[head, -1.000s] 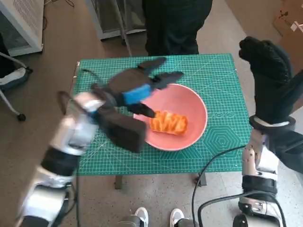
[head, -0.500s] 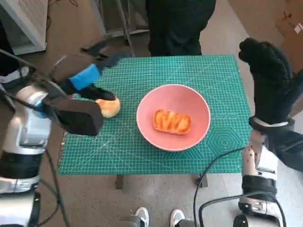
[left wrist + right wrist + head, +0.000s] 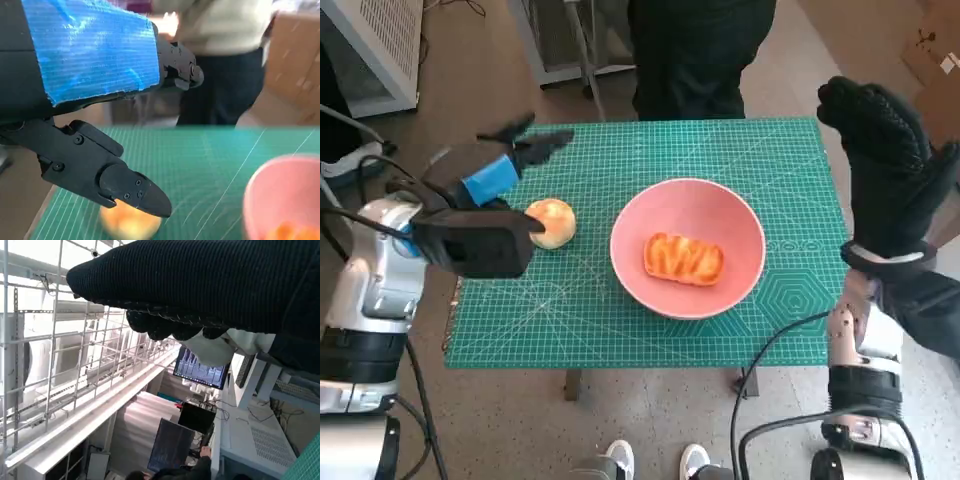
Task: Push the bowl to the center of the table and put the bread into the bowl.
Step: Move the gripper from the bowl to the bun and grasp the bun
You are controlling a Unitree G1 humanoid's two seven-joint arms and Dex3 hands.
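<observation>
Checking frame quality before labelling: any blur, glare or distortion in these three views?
Head view: sharp, wide-angle bending at the edges, pink round bowl evenly lit. Left wrist view: blue-taped black left hand crisp, but the round pale bun and the bowl's rim are soft. Right wrist view: black knitted right hand dark against blown-out bright background.

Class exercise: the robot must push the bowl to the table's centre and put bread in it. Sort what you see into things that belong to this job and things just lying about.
Belongs to the job:
pink bowl
striped bread lying in the bowl
round bun on the green mat
left hand, beside the bun

Just lying about:
black cable
person standing behind the table
</observation>
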